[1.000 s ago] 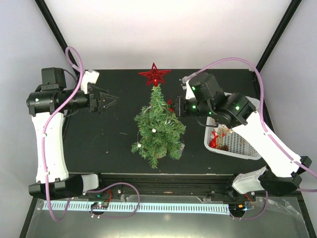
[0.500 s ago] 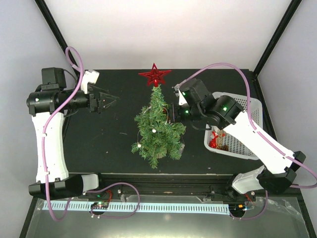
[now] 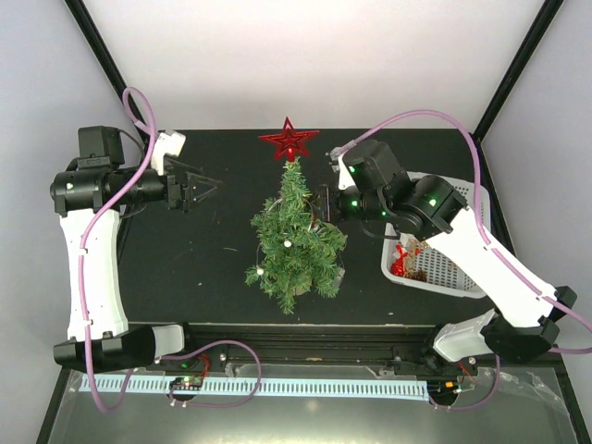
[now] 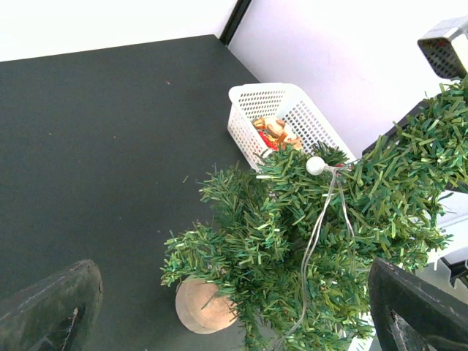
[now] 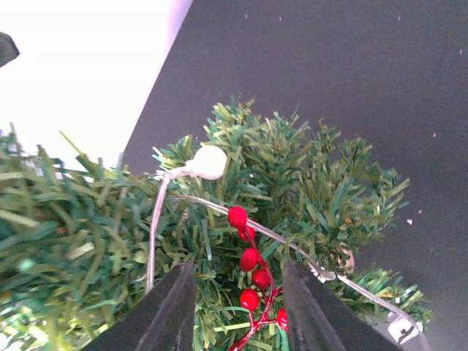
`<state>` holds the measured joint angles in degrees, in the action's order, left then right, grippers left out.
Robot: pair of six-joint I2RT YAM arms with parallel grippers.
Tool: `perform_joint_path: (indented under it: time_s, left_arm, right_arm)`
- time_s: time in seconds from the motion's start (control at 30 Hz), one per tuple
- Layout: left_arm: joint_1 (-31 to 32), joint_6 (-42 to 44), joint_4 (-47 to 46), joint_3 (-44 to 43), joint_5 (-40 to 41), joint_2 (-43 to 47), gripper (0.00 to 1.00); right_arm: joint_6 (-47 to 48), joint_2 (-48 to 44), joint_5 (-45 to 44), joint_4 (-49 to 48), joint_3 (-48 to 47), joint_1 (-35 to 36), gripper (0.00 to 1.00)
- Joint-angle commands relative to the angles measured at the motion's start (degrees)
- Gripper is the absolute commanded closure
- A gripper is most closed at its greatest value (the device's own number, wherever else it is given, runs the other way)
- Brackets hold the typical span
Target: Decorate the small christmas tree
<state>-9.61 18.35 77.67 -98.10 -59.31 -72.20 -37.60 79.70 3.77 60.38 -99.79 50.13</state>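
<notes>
R gripper (image 5: 238,272) sits against the upright small christmas tree (image 3: 294,236), jaws parted, red berry sprig (image 5: 251,259) looks loose between. L gripper (image 3: 205,188) spread wide, farther off.

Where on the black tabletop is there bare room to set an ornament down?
Free: black tabletop between the left gripper and the small green bristly Christmas tree. Crowded: right gripper at the tree, beside the white mesh basket.
</notes>
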Motion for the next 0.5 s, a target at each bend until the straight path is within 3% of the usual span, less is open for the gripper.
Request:
perform_joint_path:
  time_s: [0.0,0.2,0.47]
  left_arm:
    - [0.4,0.3,-0.2,0.3,-0.3,0.6,0.01]
    - [0.4,0.5,-0.1,0.8,-0.1,0.8,0.01]
    - [0.4,0.5,-0.4,1.1,0.2,0.8,0.01]
  right_arm:
    - [0.4,-1.2,-2.4,0.4,-1.9,0.2,0.62]
    - [0.4,-2.0,-4.8,0.9,-1.6,0.3,0.61]
    - [1.5,-0.8,1.0,0.1,0.3,0.2,0.84]
